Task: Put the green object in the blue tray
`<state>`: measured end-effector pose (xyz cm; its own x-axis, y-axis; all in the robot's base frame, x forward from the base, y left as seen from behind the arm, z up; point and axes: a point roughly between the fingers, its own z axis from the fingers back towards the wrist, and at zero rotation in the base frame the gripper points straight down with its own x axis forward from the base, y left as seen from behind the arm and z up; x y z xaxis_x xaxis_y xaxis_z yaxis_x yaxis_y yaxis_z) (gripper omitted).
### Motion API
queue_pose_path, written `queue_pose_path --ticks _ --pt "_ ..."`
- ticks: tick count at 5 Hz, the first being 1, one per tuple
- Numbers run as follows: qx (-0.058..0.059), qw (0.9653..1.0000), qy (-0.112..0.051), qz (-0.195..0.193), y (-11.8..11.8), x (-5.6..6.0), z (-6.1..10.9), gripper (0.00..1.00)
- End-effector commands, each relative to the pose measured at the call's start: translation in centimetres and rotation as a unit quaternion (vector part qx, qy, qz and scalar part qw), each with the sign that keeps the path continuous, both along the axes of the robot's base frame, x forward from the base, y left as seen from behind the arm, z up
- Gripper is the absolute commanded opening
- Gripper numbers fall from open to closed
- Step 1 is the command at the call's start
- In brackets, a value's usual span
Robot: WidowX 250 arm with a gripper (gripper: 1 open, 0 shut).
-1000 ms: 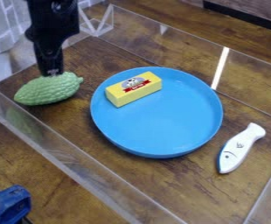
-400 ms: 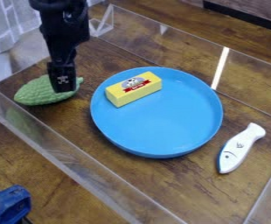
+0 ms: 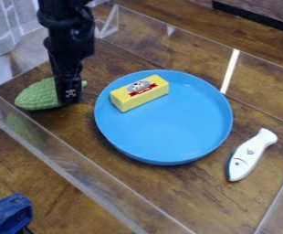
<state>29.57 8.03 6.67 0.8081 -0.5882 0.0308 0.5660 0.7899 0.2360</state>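
As we list what lies before us, the first entry is the green lump (image 3: 36,94), oval and knobbly, at the left of the camera view; it rests on the wood-grained tabletop (image 3: 169,196), outside the blue plate (image 3: 181,132) and to the left of it, with a strip of bare wood between the two.

Item two, the black gripper (image 3: 68,97), comes down from the upper left, its fingers pointing downward at the right-hand end of the lump and overlapping it in our view; we cannot tell whether the fingers stand apart or together, nor whether they touch the lump.

Item three, the plate, is round, bright blue and shallow-rimmed; we find it near the middle of the view, and in its upper left part sits item four, a yellow rectangular block (image 3: 139,93), set aslant, with a red-and-white label on its top.

Item five, a white fish-shaped utensil (image 3: 250,154), lies on the wood to the right of the plate, apart from it; we see its handle pointing away to the upper right and its fish-like head, marked with an eye, toward the bottom.

Item six, a blue object (image 3: 7,215), we note at the lower left corner, partly cut off by the frame.
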Motion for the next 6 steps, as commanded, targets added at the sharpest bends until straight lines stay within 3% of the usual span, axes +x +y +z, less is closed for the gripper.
queue_pose_path --ticks 1,3,5,6 --pt "0.010 0.9993 -0.036 0.001 -0.3 1.5 1.9 1.00" --pt "0.012 0.9988 -0.046 0.008 -1.6 1.8 2.0 1.00" --pt "0.018 0.9978 -0.057 -0.027 0.0 0.9 2.5 1.00" --pt "0.020 0.9980 -0.059 -0.012 1.3 0.6 1.2 1.00"
